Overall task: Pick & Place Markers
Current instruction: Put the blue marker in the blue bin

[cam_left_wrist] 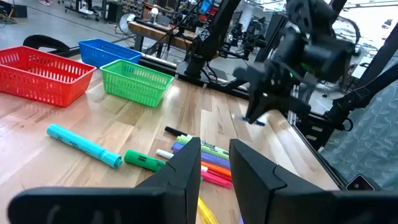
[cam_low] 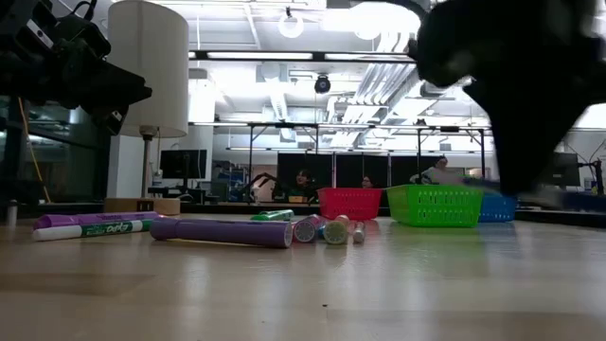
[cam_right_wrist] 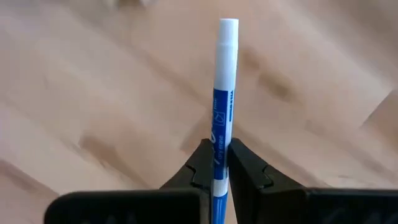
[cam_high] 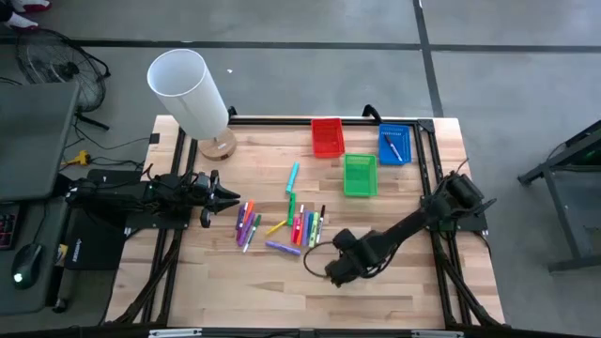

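Several markers (cam_high: 282,225) in mixed colours lie loose on the wooden table (cam_high: 225,291) at its middle, with a teal one (cam_high: 293,176) beyond them and a purple one (cam_high: 282,248) nearest the front. My right gripper (cam_high: 333,270) stands to the right of the heap, pointing steeply down, shut on a blue-and-white marker (cam_right_wrist: 225,81). My left gripper (cam_high: 230,198) waits level at the left of the heap, its fingers (cam_left_wrist: 186,165) apart with nothing between them. My right gripper pinches the blue marker's barrel (cam_right_wrist: 219,146) between its two fingers. The marker runs along the fingers and sticks out past their tips, white end (cam_right_wrist: 228,28) foremost. The fingers come from above, slanting steeply down. The marker is lifted clear of the table.
A red tray (cam_high: 327,137), a green tray (cam_high: 360,175) and a blue tray (cam_high: 394,145) holding a marker stand at the far right. A white-shaded lamp (cam_high: 188,89) on a wooden base stands at the far left. Bare wood lies along the near edge.
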